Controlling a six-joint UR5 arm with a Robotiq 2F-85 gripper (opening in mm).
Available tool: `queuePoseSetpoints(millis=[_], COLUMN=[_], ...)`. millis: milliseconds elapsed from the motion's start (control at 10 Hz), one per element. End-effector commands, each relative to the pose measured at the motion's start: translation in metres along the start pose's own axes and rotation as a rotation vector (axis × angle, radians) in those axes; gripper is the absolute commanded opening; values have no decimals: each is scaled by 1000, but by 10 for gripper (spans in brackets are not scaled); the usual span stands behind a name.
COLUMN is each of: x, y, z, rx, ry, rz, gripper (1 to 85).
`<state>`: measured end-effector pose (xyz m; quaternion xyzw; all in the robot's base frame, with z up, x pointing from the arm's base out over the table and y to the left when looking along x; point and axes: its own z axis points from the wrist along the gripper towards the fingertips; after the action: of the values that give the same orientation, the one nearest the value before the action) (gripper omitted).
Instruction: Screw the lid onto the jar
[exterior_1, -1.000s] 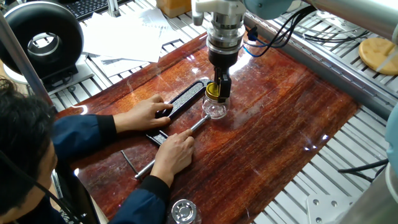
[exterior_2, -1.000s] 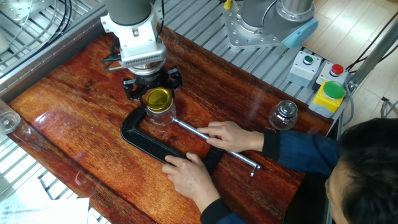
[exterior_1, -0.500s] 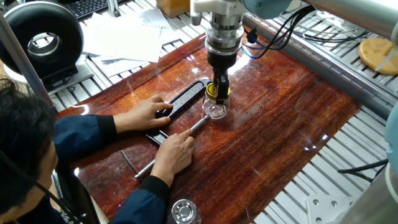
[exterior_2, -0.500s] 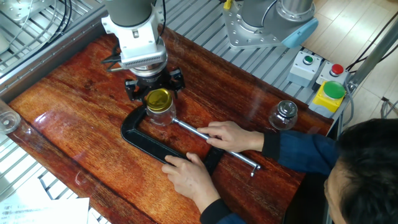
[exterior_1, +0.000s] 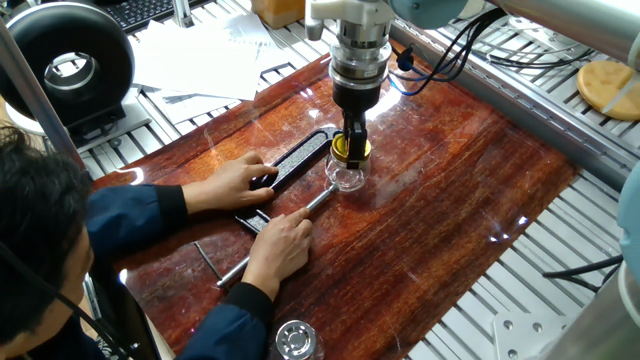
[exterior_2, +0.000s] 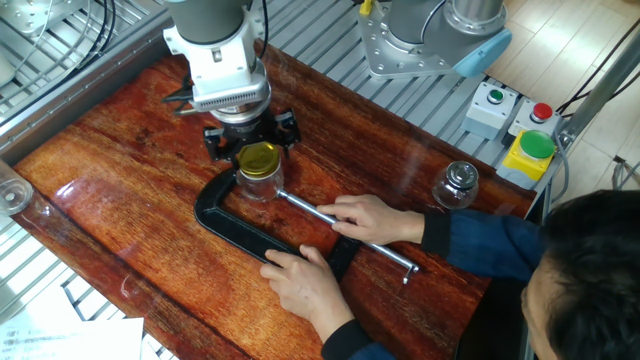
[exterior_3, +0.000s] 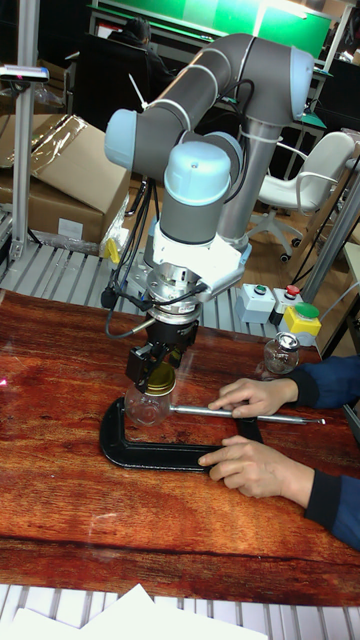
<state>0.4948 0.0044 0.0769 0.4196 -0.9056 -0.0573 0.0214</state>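
The small clear glass jar (exterior_1: 348, 177) (exterior_2: 258, 186) (exterior_3: 146, 406) stands upright on the red wooden table, held in the mouth of a black C-clamp (exterior_1: 297, 158) (exterior_2: 232, 233) (exterior_3: 150, 455). The yellow-gold lid (exterior_1: 348, 151) (exterior_2: 257, 157) (exterior_3: 160, 380) sits on the jar's neck. My gripper (exterior_1: 352, 146) (exterior_2: 256, 150) (exterior_3: 156, 371) comes straight down from above, its black fingers closed on the lid's sides. In the other fixed view the lid's top shows between them.
A person's two hands (exterior_1: 238, 180) (exterior_1: 281, 249) hold the clamp frame and its screw rod (exterior_2: 345, 224). A second clear jar with a silvery top (exterior_2: 458, 184) (exterior_1: 297, 340) stands apart. A tan wooden disc (exterior_1: 610, 88) and a button box (exterior_2: 529, 152) lie off the table.
The gripper has turned slightly about its vertical axis over the jar. The jar, clamp and hands have stayed where they were.
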Motion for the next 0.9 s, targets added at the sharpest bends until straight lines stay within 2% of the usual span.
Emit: queuePoseSetpoints(millis=[0, 200, 500, 800], x=[-1, -2, -5, -2], y=[1, -3, -7, -10], z=[-2, -2, 0, -4], rx=[-8, 7, 13, 3], ry=[-3, -4, -9, -7], rz=[10, -3, 2, -13], gripper=[770, 743, 643, 640])
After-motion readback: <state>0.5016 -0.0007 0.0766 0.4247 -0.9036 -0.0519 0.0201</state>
